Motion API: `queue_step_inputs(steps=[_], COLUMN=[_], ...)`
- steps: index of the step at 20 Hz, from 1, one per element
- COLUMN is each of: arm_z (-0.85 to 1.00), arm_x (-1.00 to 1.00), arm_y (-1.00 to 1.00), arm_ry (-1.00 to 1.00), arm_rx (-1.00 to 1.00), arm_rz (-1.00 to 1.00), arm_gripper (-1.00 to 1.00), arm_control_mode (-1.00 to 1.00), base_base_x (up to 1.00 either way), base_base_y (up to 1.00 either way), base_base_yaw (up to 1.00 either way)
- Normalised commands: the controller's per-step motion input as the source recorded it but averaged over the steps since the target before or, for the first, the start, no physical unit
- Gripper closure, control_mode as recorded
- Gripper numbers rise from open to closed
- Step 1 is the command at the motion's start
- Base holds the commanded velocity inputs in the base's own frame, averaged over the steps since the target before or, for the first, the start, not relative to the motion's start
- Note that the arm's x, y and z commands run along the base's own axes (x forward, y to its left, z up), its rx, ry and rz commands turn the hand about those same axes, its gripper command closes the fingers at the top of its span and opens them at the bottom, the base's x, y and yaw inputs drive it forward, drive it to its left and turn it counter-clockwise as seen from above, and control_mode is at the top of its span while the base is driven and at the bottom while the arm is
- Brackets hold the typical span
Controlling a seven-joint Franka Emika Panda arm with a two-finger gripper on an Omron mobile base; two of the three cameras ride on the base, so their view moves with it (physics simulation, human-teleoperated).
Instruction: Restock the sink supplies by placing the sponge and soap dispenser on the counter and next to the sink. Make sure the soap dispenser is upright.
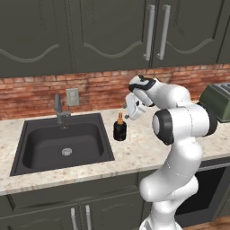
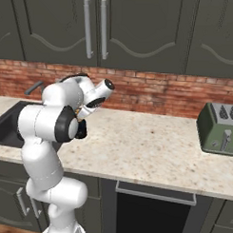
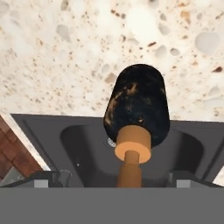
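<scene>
**One of two supplies standing at the sink; sponge unaccounted for**

Item 1, soap dispenser (image 1: 119, 129): black squat bottle with orange-tan pump top, standing upright on the counter (image 1: 148, 150), just beside the right rim of the sink (image 1: 63, 143), toward the back half of that edge. Its base is resting flat on the stone; nothing is touching it in the left base view. Judged placed as the task requires.

Item 2, gripper (image 1: 127, 111): hanging just above and to the right of the pump top, tilted down toward the bottle. In the hand view the two dark fingertips (image 3: 49, 177) are sitting wide apart on either side of the pump, with clear gaps to it, so the jaws are standing spread and are clamped on nothing.

Item 3, sponge: not located on the visible counter or in the basin; its position is not being recorded here.

Other stock: grey faucet (image 1: 58, 109) at the sink's back edge; green toaster (image 2: 218, 127) at the counter's far right end.

Status: dispenser half appearing complete; sponge half appearing outstanding, pending a clean retreat of the hand upward without nudging the pump.
</scene>
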Motion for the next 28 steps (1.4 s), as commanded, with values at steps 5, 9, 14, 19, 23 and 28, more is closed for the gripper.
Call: queue_step_inputs(steps=[5,9,14,19,23,28], arm_z=[0.46,0.28,0.07,0.0,0.14,0.36], arm_x=[-0.26,-0.69,-0.97,-1.0,-0.96,-0.37], arm_y=[-0.04,0.0,0.0,0.0,0.0,-0.23], arm_ry=[-0.01,-0.03,-0.02,-0.05,-0.08,-0.09], arm_rx=[0.01,0.0,0.0,0.0,-0.02,-0.25], arm_rz=[-0.08,-0.07,-0.07,-0.01,0.01,0.17], arm_gripper=[-1.0,-1.0,-1.0,-1.0,-1.0,-1.0], arm_control_mode=[-1.0,-1.0,-1.0,-1.0,-1.0,-1.0], base_base_x=[0.0,0.0,0.0,0.0,0.0,0.0], base_base_y=[0.0,0.0,0.0,0.0,0.0,0.0], base_base_yaw=[0.0,0.0,0.0,0.0,0.0,0.0])
